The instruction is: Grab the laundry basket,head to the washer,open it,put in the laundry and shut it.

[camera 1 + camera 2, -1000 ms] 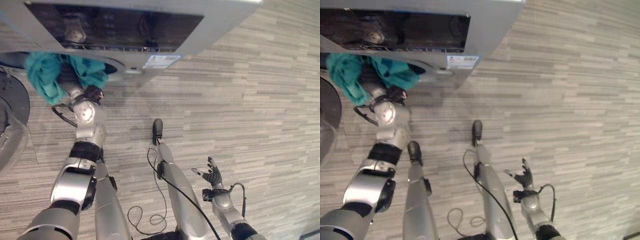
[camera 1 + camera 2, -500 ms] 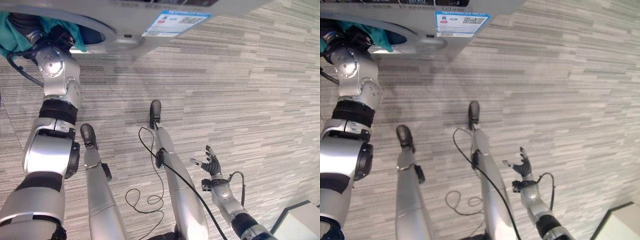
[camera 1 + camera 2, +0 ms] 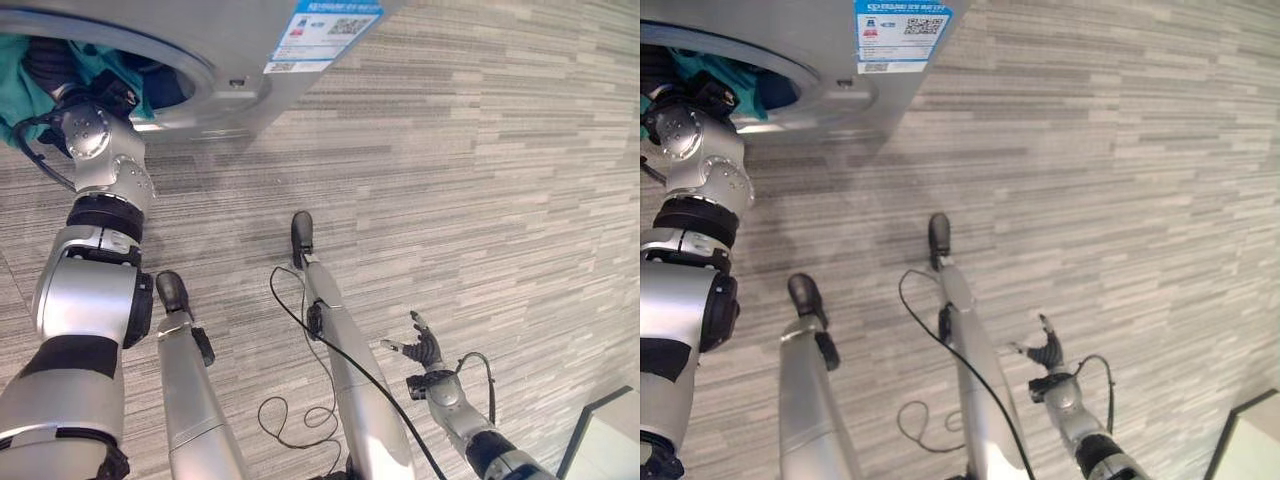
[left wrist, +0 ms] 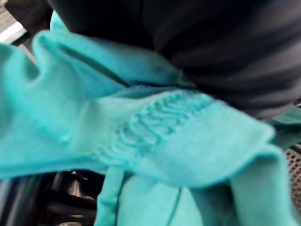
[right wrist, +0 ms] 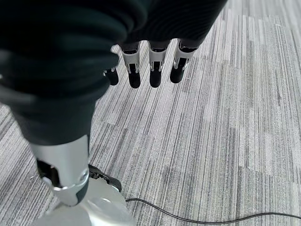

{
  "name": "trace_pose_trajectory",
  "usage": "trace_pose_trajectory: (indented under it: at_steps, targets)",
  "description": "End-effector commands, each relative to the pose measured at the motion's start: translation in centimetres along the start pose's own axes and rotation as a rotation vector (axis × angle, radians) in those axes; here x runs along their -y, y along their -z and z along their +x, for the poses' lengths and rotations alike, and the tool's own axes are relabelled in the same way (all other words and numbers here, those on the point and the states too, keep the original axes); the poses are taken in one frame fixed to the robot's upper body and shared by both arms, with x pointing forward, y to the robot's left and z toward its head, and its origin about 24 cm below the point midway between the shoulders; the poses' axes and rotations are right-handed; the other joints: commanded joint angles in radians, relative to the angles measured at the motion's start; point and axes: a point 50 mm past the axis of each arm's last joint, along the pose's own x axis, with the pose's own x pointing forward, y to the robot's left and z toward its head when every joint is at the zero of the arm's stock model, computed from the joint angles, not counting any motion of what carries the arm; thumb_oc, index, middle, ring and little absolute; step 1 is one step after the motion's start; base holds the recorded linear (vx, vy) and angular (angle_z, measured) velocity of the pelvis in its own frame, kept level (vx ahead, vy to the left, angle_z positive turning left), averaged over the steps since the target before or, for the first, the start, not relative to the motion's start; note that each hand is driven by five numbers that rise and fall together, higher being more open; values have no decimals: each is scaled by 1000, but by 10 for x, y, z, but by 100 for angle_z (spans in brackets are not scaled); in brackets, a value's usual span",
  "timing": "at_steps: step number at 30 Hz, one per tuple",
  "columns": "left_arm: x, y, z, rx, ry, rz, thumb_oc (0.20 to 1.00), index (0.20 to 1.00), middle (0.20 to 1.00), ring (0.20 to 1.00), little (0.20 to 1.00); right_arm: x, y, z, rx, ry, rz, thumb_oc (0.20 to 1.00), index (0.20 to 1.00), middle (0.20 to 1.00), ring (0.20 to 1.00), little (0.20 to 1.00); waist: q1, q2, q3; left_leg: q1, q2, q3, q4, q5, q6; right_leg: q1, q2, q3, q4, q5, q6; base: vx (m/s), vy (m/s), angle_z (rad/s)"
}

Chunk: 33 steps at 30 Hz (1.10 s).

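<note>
The grey washer [image 3: 245, 45] stands at the top left with its round opening [image 3: 165, 62] uncovered. My left arm reaches up into that opening, and my left hand [image 3: 48, 62] is inside it, wrapped by teal laundry [image 3: 22, 88]. The left wrist view shows the same teal cloth [image 4: 117, 132] bunched right against the hand's dark cover [image 4: 211, 47], with the drum's perforated wall [image 4: 292, 165] beside it. My right hand [image 3: 424, 350] hangs low at the right over the carpet, its fingers [image 5: 155, 70] straight and holding nothing.
A blue and white label [image 3: 322, 30] sits on the washer front beside the opening. Grey striped carpet [image 3: 480, 200] spreads to the right of the washer. The corner of a pale box [image 3: 608, 445] shows at the bottom right.
The camera has shifted, so the washer sits higher in the picture. The teal laundry has gone from hanging outside the opening to lying mostly inside it. The right hand has moved a little and sits lower.
</note>
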Motion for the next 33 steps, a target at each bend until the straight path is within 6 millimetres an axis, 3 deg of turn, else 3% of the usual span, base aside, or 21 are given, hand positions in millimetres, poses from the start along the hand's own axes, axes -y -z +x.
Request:
trace_pose_trajectory:
  at_steps: [1, 3, 6, 11, 15, 18, 22, 27, 29, 30, 33]
  targets:
    - [-29, 15, -3, -28, -51, -10, 200, 200, 200, 200, 200, 15, 39, -17, -121, -4, -101, 1000, 1000, 1000, 1000, 1000, -33, 61, -106, 0, 4, -77, -140, 37, 70, -1, -67, 33, 283, -315, 83, 0, 0, 0]
    - [-29, 20, -6, -47, -52, -22, 200, 200, 200, 200, 200, 15, 45, -19, -145, 0, -105, 1000, 1000, 1000, 1000, 1000, -30, 69, -115, -24, 5, -84, -106, 26, 68, -20, -66, 37, 316, -329, 80, 0, 0, 0]
    - [-39, 45, -16, -136, -78, -21, 200, 200, 200, 200, 200, 15, 53, -22, -194, -2, -123, 1000, 1000, 1000, 1000, 1000, -17, 88, -138, -76, -1, -97, 5, -13, 74, -74, -60, 56, 435, -375, 58, 21, 14, -4]
    - [-49, 62, -24, -211, -109, -21, 200, 200, 200, 200, 200, 15, 49, -18, -192, -5, -112, 1000, 1000, 1000, 1000, 1000, -11, 91, -156, -91, 11, -105, 99, -53, 79, -98, -55, 69, 528, -419, 38, 52, 11, -10]
    - [-46, 53, -18, -197, -112, -27, 200, 200, 200, 200, 200, 15, 37, -12, -139, -8, -78, 1000, 1000, 1000, 1000, 1000, -19, 89, -169, -101, 17, -102, 104, -65, 78, -104, -58, 75, 518, -424, 36, 30, -4, -7]
    - [-41, 36, -8, -147, -113, -26, 200, 200, 200, 200, 200, 18, 28, -12, -87, 0, -35, 1000, 1000, 1000, 1000, 1000, -33, 84, -173, -115, 17, -101, 73, -53, 75, -107, -65, 73, 489, -417, 41, 4, -3, -3]
    - [-34, 23, -2, -113, -102, -32, 200, 200, 200, 200, 200, 22, 31, -15, -82, 5, -25, 1000, 1000, 1000, 1000, 1000, -42, 81, -171, -125, 16, -101, 40, -39, 73, -110, -72, 67, 466, -413, 45, 18, -19, 6]
    - [-29, -14, 18, -74, -193, -128, 200, 200, 200, 200, 200, 41, 20, -10, -30, 44, -37, 1000, 1000, 1000, 1000, 1000, -51, 77, -167, -155, 15, -111, 7, -24, 70, -123, -80, 61, 443, -411, 53, 31, -17, 5]
    - [-18, -52, 30, -9, -200, -168, 200, 200, 200, 200, 200, 58, -3, -1, 54, 77, -37, 1000, 1000, 1000, 1000, 1000, -58, 82, -163, -174, 14, -113, -2, -17, 69, -133, -83, 59, 435, -406, 59, 27, -11, 4]
    - [-7, -83, 37, 58, -178, -163, 200, 200, 200, 200, 200, 69, -22, 2, 140, 87, -45, 1000, 1000, 1000, 1000, 1000, -62, 81, -154, -192, 10, -120, -3, -13, 68, -145, -85, 56, 430, -402, 60, 31, -51, 5]
    - [19, -147, 39, 251, -108, -157, 200, 200, 200, 200, 200, 99, -44, -8, 270, 148, -35, 1000, 1000, 1000, 1000, 1000, -64, 84, -141, -227, 5, -128, -8, -6, 63, -164, -92, 44, 422, -401, 65, 37, -25, 3]
